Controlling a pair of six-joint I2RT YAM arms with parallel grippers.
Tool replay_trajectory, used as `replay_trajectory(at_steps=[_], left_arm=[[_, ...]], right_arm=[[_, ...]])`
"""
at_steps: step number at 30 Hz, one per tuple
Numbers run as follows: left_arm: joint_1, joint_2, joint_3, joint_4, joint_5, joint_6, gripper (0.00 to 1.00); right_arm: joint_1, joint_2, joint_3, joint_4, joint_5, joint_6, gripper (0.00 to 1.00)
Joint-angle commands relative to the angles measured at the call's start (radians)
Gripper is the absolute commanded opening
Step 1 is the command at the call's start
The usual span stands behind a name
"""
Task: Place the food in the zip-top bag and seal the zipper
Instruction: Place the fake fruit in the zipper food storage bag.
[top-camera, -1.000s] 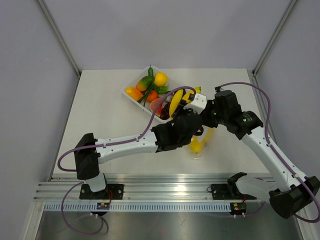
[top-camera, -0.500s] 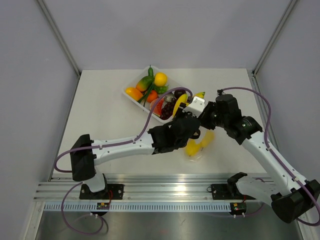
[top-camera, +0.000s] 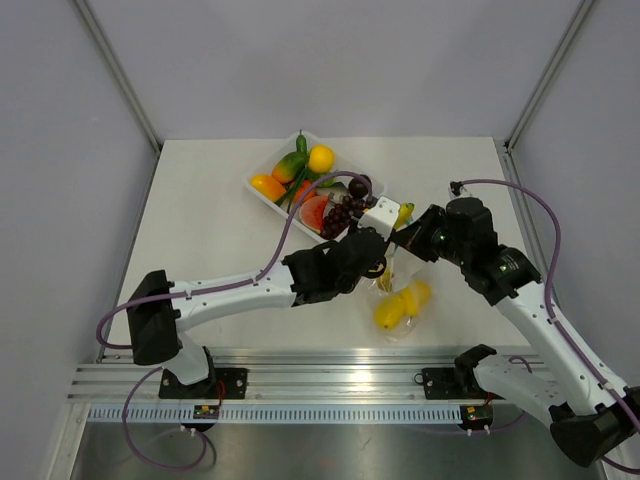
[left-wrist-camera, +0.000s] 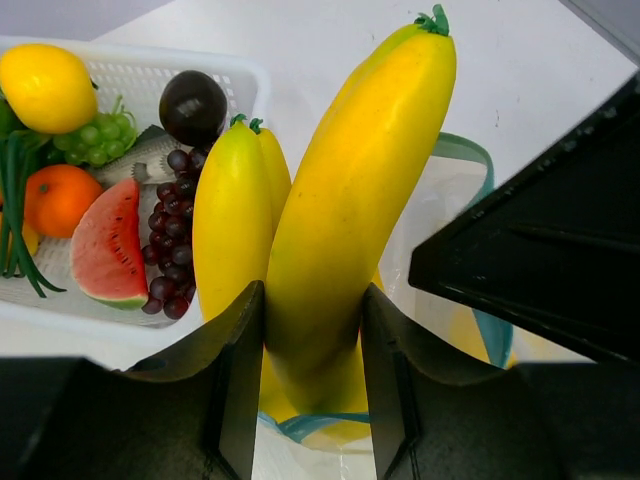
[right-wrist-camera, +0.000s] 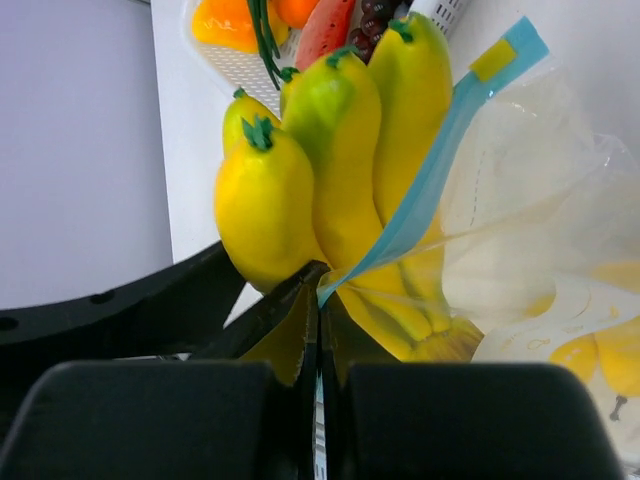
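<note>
My left gripper (left-wrist-camera: 312, 335) pinches a long yellow banana (left-wrist-camera: 360, 180) near its lower end, one finger pressed on each side. The banana stands nearly upright with its green stem at the top. A second, shorter banana (left-wrist-camera: 230, 220) lies against it on the tray side.

In the right wrist view, the bananas' lower ends show through the clear plastic of the bag (right-wrist-camera: 540, 230). Their upper parts rise above the mouth, so they are only partway in.

My right gripper (right-wrist-camera: 319, 305) is pressed together on the light-blue zipper strip (right-wrist-camera: 440, 165) at one end of the mouth, and from that pinch the strip runs up and away across the front of the bananas. The mouth is unsealed, and in the left wrist view the strip loops open around the banana's base.

From above, the bag hangs from my right gripper above the table (top-camera: 210, 230), just below where the two grippers meet. Two rounder yellow pieces (top-camera: 400, 303) sit inside it at the closed end.

The white tray (left-wrist-camera: 130, 62) sits just behind the bag. It holds a lemon (left-wrist-camera: 48, 88), a watermelon slice (left-wrist-camera: 108, 245), dark grapes (left-wrist-camera: 175, 235) and other fruit.
</note>
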Motion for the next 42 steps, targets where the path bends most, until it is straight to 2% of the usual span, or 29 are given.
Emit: replay_trajectory(at_steps=[1, 6, 8, 9, 11, 12, 15, 19, 22, 28, 31, 32, 33, 35, 38, 39, 42], left_arm=[[0.039, -0.055, -0.005, -0.007, 0.114, -0.029, 0.0], [0.059, -0.013, 0.053, -0.08, 0.184, -0.012, 0.02], [0.068, 0.002, 0.068, -0.116, 0.201, -0.016, 0.12], [0.077, 0.001, 0.07, -0.12, 0.215, -0.016, 0.24], [0.088, -0.01, 0.069, -0.12, 0.26, -0.012, 0.4], [0.094, -0.016, 0.075, -0.122, 0.27, -0.005, 0.51], [0.098, -0.019, 0.099, -0.151, 0.295, 0.006, 0.59], [0.102, -0.019, 0.168, -0.22, 0.332, 0.035, 0.8], [0.105, -0.036, 0.211, -0.258, 0.349, 0.053, 0.91], [0.137, -0.117, 0.243, -0.303, 0.381, 0.034, 0.88], [0.192, -0.177, 0.202, -0.327, 0.396, -0.035, 0.78], [0.245, -0.191, 0.187, -0.341, 0.405, -0.064, 0.74], [0.275, -0.205, 0.141, -0.353, 0.419, -0.119, 0.67], [0.362, -0.268, 0.023, -0.312, 0.48, -0.194, 0.59], [0.463, -0.303, -0.074, -0.255, 0.64, -0.244, 0.58], [0.479, -0.293, -0.103, -0.239, 0.715, -0.258, 0.58], [0.508, -0.221, -0.123, -0.214, 0.804, -0.267, 0.62]], right_arm=[[0.005, -0.018, -0.019, 0.083, 0.02, 0.019, 0.0], [0.005, -0.02, -0.016, 0.085, 0.012, 0.014, 0.0], [0.005, -0.024, -0.011, 0.081, 0.012, 0.005, 0.0], [0.007, -0.032, -0.011, 0.083, 0.012, 0.0, 0.0], [0.007, -0.041, -0.014, 0.081, 0.011, -0.017, 0.0], [0.005, -0.046, -0.017, 0.084, 0.011, -0.023, 0.0], [0.005, -0.055, -0.029, 0.095, 0.003, -0.044, 0.0], [0.005, -0.066, -0.037, 0.107, -0.006, -0.063, 0.0], [0.005, -0.07, -0.034, 0.109, -0.012, -0.08, 0.0], [0.007, -0.08, -0.022, 0.106, -0.026, -0.106, 0.0], [0.005, -0.089, -0.017, 0.115, -0.042, -0.11, 0.0], [0.007, -0.09, -0.014, 0.115, -0.046, -0.11, 0.0], [0.007, -0.096, -0.014, 0.117, -0.049, -0.112, 0.0], [0.005, -0.1, -0.014, 0.12, -0.063, -0.115, 0.0], [0.007, -0.101, -0.02, 0.137, -0.084, -0.11, 0.0], [0.007, -0.104, -0.022, 0.141, -0.089, -0.109, 0.0], [0.005, -0.104, -0.023, 0.158, -0.112, -0.106, 0.0]])
